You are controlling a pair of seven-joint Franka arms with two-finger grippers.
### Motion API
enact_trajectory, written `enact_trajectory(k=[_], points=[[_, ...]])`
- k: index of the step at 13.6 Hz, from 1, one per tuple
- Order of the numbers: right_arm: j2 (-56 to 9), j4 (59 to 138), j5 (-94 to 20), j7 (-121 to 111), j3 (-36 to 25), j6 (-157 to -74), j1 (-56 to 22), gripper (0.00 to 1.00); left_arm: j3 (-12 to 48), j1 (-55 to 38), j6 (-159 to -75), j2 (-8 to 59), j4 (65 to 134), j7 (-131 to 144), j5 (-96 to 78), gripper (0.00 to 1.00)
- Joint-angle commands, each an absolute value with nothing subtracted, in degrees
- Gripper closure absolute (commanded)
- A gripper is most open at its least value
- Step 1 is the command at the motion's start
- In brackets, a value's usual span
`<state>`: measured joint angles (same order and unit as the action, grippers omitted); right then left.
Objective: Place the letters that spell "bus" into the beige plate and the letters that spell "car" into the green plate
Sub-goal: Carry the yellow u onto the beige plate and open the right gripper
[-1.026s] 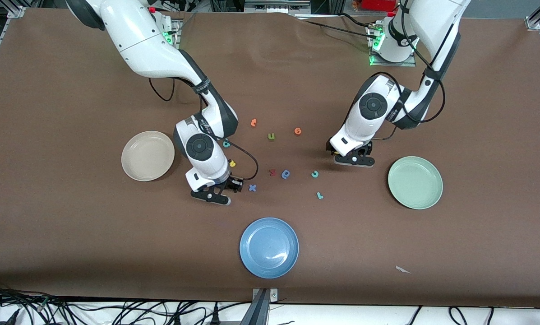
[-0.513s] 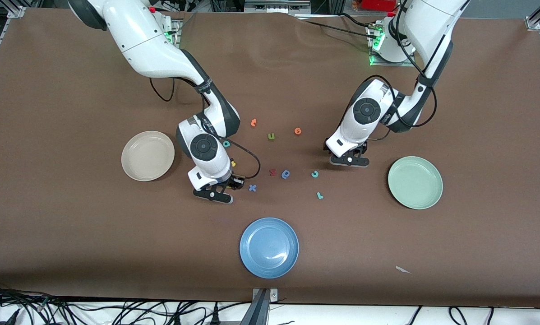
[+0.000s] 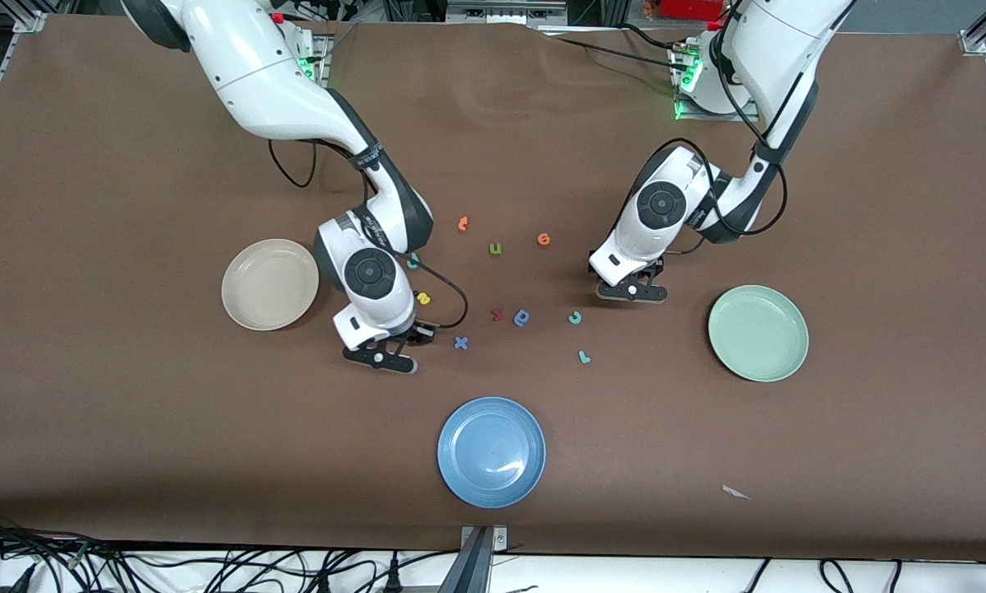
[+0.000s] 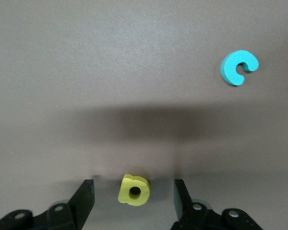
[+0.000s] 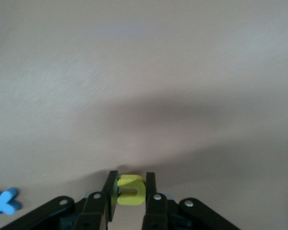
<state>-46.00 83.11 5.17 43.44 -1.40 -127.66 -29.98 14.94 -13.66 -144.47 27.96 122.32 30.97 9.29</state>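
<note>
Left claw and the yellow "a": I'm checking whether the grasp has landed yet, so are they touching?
Apart. In the left wrist view the left claw straddles the yellow "a", with bare table showing on both sides.

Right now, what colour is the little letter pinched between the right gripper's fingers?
Yellow: the letter shows best in the right wrist view.

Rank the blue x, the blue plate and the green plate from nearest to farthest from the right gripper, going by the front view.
From the right gripper:
1. Blue x, just beside it, toward the table's middle.
2. Blue plate, nearer the front camera.
3. Green plate, at the left arm's end.
</note>
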Motion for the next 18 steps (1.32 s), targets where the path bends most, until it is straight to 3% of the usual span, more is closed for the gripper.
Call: enact_trajectory(k=[1, 4, 7, 10, 11, 13, 15, 18], points=[[-39.0, 85.8, 5.4, 34.5, -6.0, -118.7, -30.0, 0.9, 15.5, -13.6, -144.5, 29.2, 121.2, 31.6, 8.6, 0.35], [-32.4, 96.1, 4.3, 24.6, -10.4, -118.6, -29.2, 0.91, 15.5, -13.5, -144.5, 29.2, 121.3, 31.4, 8.5, 0.46], [-30.2, 103.2, 3.8, 18.7, -12.8, -120.0, -27.8, 0.91, 15.5, -13.1, -144.4, 29.2, 121.3, 30.8, 8.5, 0.61], [-30.1, 111.9, 3.2, 13.8, -14.6, -128.1, -26.6, 0.89, 15.5, -12.9, -144.4, 29.8, 121.1, 30.5, 8.6, 0.71], [-29.6, 114.1, 3.2, 13.7, -14.6, -130.7, -26.3, 0.79, 15.5, -12.8, -144.4, 29.8, 120.9, 30.4, 8.6, 0.74], [-27.9, 114.6, 3.2, 13.7, -14.7, -130.9, -26.2, 0.25, 15.6, -12.0, -144.0, 29.5, 120.8, 29.0, 8.5, 0.76], [-25.1, 114.1, 3.2, 14.1, -14.7, -128.2, -26.2, 0.18, 15.6, -10.8, -139.4, 28.8, 118.2, 28.0, 8.5, 0.78], [-23.1, 110.6, -0.3, 16.2, -13.3, -123.4, -26.6, 0.19, 15.6, -6.4, -123.1, 28.8, 108.0, 19.4, 7.8, 0.78]])
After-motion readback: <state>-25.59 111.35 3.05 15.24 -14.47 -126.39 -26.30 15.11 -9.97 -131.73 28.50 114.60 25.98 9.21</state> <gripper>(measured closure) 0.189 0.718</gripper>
